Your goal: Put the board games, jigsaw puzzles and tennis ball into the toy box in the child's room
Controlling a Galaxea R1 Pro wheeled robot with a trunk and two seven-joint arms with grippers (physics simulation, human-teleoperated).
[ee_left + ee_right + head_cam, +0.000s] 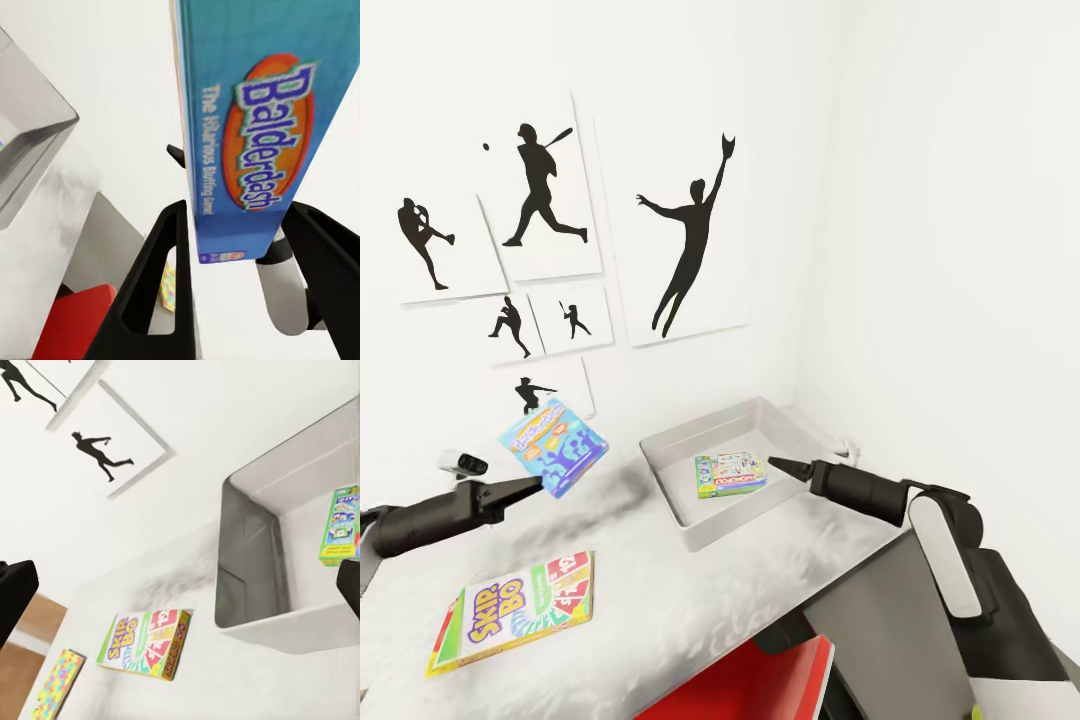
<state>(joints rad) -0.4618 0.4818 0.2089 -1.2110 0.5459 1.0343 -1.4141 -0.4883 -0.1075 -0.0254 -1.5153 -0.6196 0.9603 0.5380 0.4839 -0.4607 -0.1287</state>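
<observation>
Three game boxes are on show from the head camera. One, the small blue board game, hangs in the air between the left gripper fingers, tilted, lifted clear of the table and short of the toy box. From the left wrist camera that same box stands edge-on between the two black fingers, its Balderdash lettering readable, which the head camera is too far off to give; the fingers close on its lower end, one on each broad face.

Inside the grey bin lies the green-edged board game, flat on the bottom, just ahead of the right gripper tip. From the head camera those fingers look drawn to a narrow point. The right wrist camera shows them as dark shapes at the two frame edges with nothing between them, and I cannot tell how far apart they truly stand.

Nearer to me than the left fingers the yellow-edged Skip-Bo box rests flat on the white top. The right wrist camera adds a jigsaw puzzle beyond it, near the table end, and the wood floor.
</observation>
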